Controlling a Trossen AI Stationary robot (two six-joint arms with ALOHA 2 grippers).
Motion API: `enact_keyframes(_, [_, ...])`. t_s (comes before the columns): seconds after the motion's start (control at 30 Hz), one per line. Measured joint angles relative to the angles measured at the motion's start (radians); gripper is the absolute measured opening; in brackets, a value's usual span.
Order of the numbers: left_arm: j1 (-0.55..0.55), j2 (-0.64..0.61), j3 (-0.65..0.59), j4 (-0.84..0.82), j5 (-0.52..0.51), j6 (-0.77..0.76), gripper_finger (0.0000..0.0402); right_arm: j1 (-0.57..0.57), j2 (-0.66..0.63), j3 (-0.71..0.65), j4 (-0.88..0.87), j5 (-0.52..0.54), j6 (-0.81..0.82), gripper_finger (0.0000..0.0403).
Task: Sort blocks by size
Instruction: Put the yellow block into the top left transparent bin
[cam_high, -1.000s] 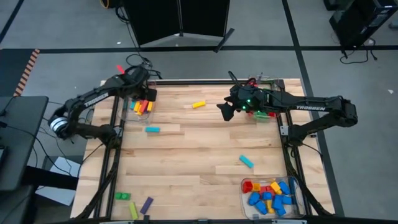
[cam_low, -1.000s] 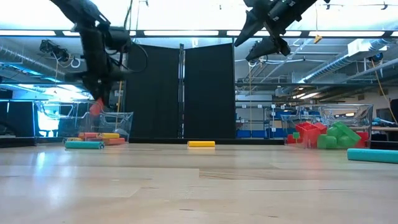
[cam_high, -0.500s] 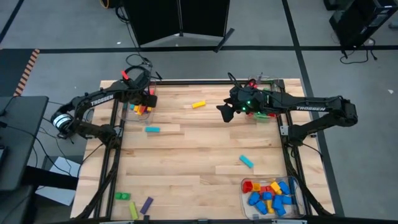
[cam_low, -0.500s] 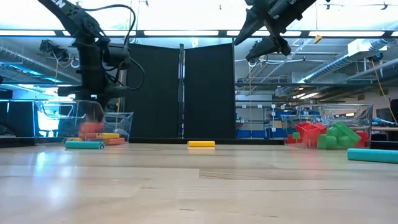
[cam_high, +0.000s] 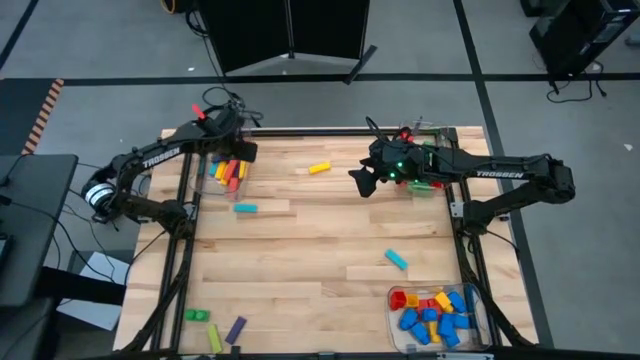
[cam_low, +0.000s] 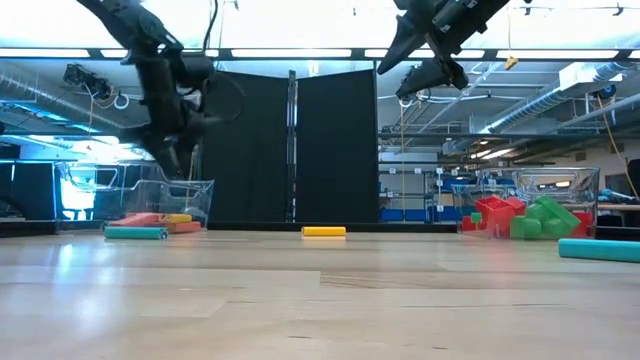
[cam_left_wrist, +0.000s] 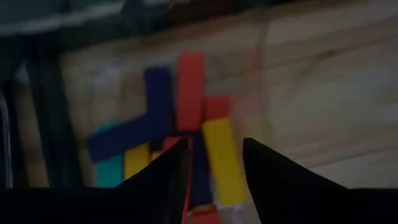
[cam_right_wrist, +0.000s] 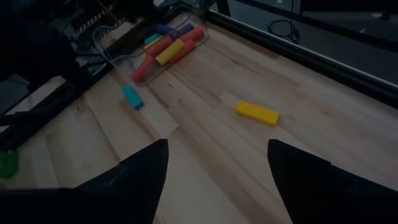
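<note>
L tool (cam_high: 232, 148) is up over the far-left bin (cam_high: 228, 172), raised off the bench (cam_high: 320, 240); fingers (cam_left_wrist: 168, 171) parted a bit, narrow gap, nothing between them. Wrist view looks down past them onto the long bars (cam_left_wrist: 189, 93) in that bin: red, blue, yellow, teal, lying crossed and side by side. In the low view the L tool hangs above the bin, not touching the contents.

R tool (cam_high: 362, 180) hovers high over the far-centre of the bench, jaws wide, empty. Its wrist view shows both fingers (cam_right_wrist: 134, 174) well apart w/ bare wood between.

Loose blocks on the bench: yellow brick (cam_high: 319, 168) far-centre, between the two tools; teal bar (cam_high: 245, 208) just near of the left bin; 2nd teal bar (cam_high: 396, 259) right of centre, well apart from both. Near-left corner: green stub (cam_high: 197, 315), yellow-green piece (cam_high: 214, 338) and purple brick (cam_high: 236, 329) close together.

Far-right bin (cam_low: 555, 200) holds red and green bricks (cam_low: 520, 218), partly hidden under the R arm from above. Near-right bin (cam_high: 478, 318) holds small stubs (cam_high: 432, 312), mostly blue plus red, yellow, orange.

Low view: yellow brick (cam_low: 323, 231) sits flat mid-bench, teal bar (cam_low: 136, 233) in front of the left bin.
</note>
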Motion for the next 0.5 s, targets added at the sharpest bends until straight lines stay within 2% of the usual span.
enact_keyframes(0.2, [0.000, 0.000, 0.124, 0.011, 0.077, 0.079, 0.0198, 0.000, 0.000, 0.000, -0.019, -0.002, 0.000, 0.0284])
enact_keyframes(0.4, [-0.017, 0.000, 0.240, 0.027, 0.265, 0.194, 0.0248, 0.000, 0.000, 0.000, -0.023, -0.003, 0.000, 0.0284])
enact_keyframes(0.5, [-0.069, 0.000, 0.280, 0.080, 0.291, 0.256, 0.0271, 0.000, 0.000, 0.000, -0.023, -0.003, 0.000, 0.0284])
